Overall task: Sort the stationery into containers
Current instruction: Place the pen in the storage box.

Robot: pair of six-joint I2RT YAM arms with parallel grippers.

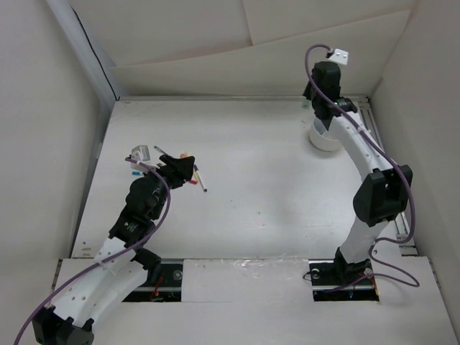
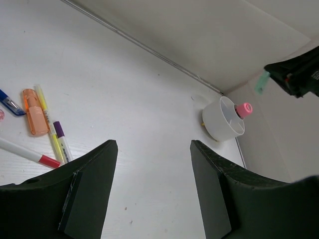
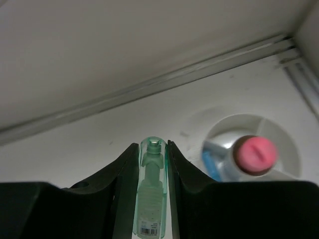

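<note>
Midway through sorting, the right gripper (image 3: 152, 149) clamps a green translucent pen (image 3: 149, 199) near the divided white cup (image 3: 284, 132), where a pink-capped tube (image 3: 255, 155) already stands. The next move probably calls for centring over a compartment and releasing. The left gripper (image 2: 152, 164) gapes empty near the loose pens (image 2: 60, 139).

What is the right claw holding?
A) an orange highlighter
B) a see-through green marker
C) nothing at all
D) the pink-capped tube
B: in the right wrist view the right claw is pinched on a see-through green marker, while the pink-capped tube already stands in the white cup.
</note>
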